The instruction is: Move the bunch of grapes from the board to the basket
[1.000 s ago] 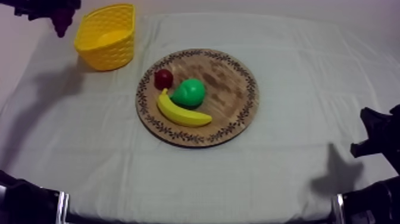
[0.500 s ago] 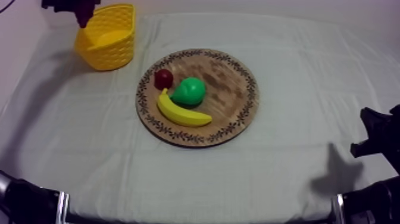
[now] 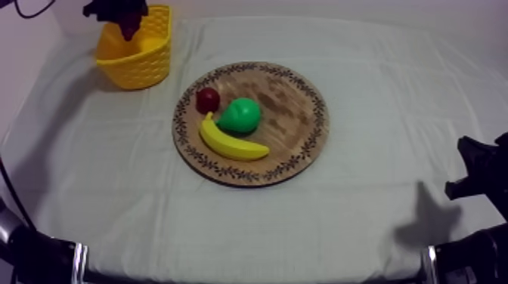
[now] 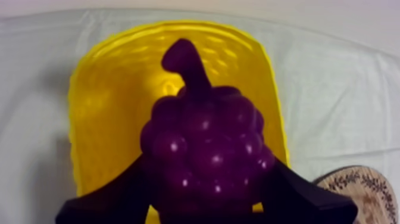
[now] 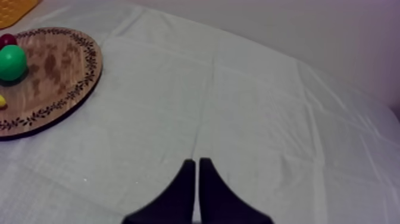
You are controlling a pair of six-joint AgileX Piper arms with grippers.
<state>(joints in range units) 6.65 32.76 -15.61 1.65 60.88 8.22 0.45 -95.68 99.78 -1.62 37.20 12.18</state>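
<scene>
The bunch of grapes is held over the yellow basket; the drop is left to do.
Top view: my left gripper hangs above the basket, its arm reaching in from the far left; the wooden board carries banana, pear and small red fruit (the pick looks done). Left wrist: both fingers clamp the grapes, stem up, above the basket's hollow. Right wrist: my right gripper rests, fingers pressed together, over bare cloth.

Top camera slants down over table; wrist views share board.
</scene>
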